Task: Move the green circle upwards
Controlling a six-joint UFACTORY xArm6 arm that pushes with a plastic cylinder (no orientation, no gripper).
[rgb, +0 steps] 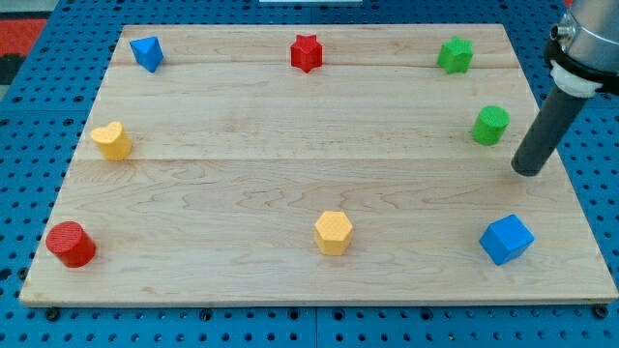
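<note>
Near the right edge of the wooden table stood the green circle, a short bright-green cylinder with a flat round top, upright and touching nothing. My tip rested just beside it, toward the view's lower right, with a small gap between them. No claw showed on the arm, only the dark rod, so it held nothing. Above the green circle sat a green star; below it, well apart, a blue cube. Far to its left lay a red star, a yellow hexagon, a yellow heart, a blue block and a red cylinder
</note>
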